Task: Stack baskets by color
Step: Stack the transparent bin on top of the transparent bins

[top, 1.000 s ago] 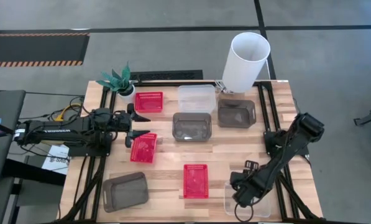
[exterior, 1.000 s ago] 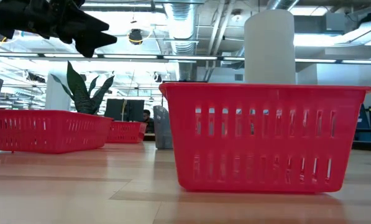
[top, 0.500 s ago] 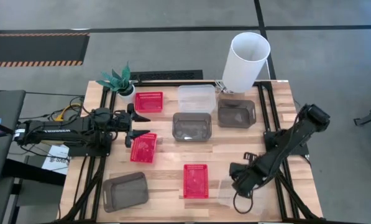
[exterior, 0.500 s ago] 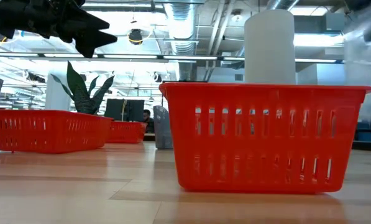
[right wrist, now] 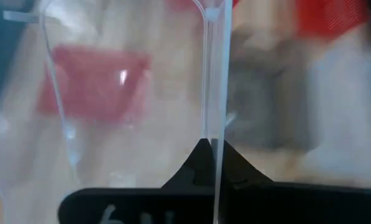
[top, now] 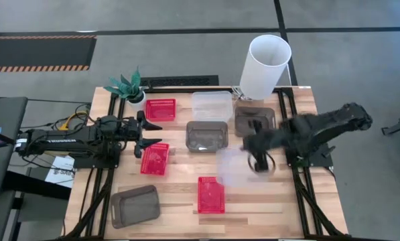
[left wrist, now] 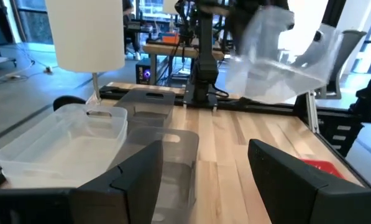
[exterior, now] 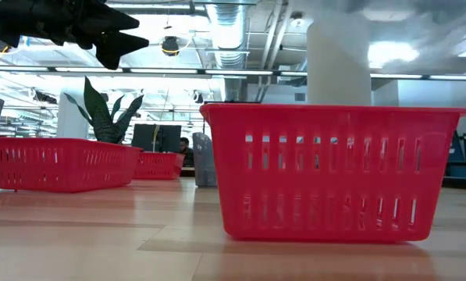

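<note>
My right gripper (top: 252, 159) hangs over the middle of the table, shut on a clear basket (top: 233, 167) that floats above the wood; the left wrist view shows the same basket (left wrist: 269, 56) in the air. Another clear basket (top: 212, 105) stands at the far edge. Three red baskets (top: 161, 108) (top: 155, 158) (top: 211, 194) and three grey baskets (top: 207, 136) (top: 254, 120) (top: 134, 204) rest flat on their bottoms. My left gripper (top: 158, 135) is open and level at the left, between two red baskets, touching nothing. My right gripper pinches one side wall of the clear basket (right wrist: 212, 134) between its two fingers, one finger inside and one outside. The fingers slant down from the table's right side. The basket is lifted clear of the table and tilted.
A tall white cylinder (top: 267, 63) stands at the far right edge and a small potted plant (top: 127, 87) at the far left corner. Bare wood lies at the near right corner (top: 273, 214). In the low view a red basket (exterior: 334, 172) fills the foreground.
My right gripper has risen from the table's near right corner and swung toward the far edge and the middle, its wrist turning. The clear basket has come up off the table with it and now hangs tilted over the middle.
</note>
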`<action>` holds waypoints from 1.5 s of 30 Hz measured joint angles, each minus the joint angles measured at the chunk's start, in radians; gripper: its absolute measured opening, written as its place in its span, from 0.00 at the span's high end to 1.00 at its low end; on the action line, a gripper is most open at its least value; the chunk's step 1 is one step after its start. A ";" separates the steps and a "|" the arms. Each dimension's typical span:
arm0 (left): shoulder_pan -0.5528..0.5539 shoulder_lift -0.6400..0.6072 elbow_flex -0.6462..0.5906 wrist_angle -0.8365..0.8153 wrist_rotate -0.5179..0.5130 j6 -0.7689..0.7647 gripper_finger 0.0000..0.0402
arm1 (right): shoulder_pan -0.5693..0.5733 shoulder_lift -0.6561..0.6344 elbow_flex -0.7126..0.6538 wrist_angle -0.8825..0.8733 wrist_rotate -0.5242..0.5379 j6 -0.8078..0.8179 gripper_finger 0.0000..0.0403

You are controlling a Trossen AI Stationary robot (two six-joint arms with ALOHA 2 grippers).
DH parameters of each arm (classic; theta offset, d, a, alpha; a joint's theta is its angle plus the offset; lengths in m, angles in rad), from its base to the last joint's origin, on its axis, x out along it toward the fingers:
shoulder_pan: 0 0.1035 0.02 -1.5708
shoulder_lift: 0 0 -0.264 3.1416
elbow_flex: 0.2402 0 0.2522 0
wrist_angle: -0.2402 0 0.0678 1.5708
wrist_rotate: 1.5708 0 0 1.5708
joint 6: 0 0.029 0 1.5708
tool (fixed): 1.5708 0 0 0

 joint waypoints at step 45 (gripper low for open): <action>-0.001 0.003 0.000 -0.055 0.027 0.066 0.44 | -0.887 0.987 1.046 -0.353 -0.296 -0.775 1.00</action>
